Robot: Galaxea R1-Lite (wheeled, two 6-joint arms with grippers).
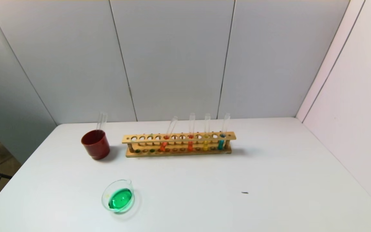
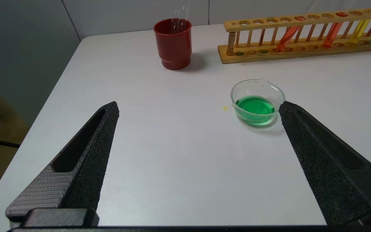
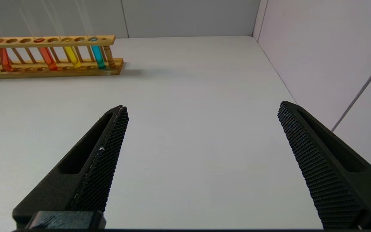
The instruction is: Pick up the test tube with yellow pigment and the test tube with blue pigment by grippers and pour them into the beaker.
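Note:
The test tube with yellow pigment (image 1: 206, 141) (image 3: 72, 56) stands in the wooden rack (image 1: 179, 137). The test tube with blue pigment (image 1: 221, 141) (image 3: 99, 57) stands beside it at the rack's right end. The beaker (image 1: 114, 184) (image 2: 237, 96) sits near the table's front left and holds green liquid. My left gripper (image 2: 200, 106) is open over bare table, with the beaker just beyond one fingertip. My right gripper (image 3: 203, 106) is open and empty over the table's right side, well short of the rack. Neither arm shows in the head view.
A dark red cup (image 1: 96, 146) left of the rack holds two clear empty tubes (image 1: 101, 120). Two red-orange tubes (image 1: 190, 141) stand in the rack. A yellow drop (image 2: 225, 108) lies beside the beaker. Wall panels close the back and right.

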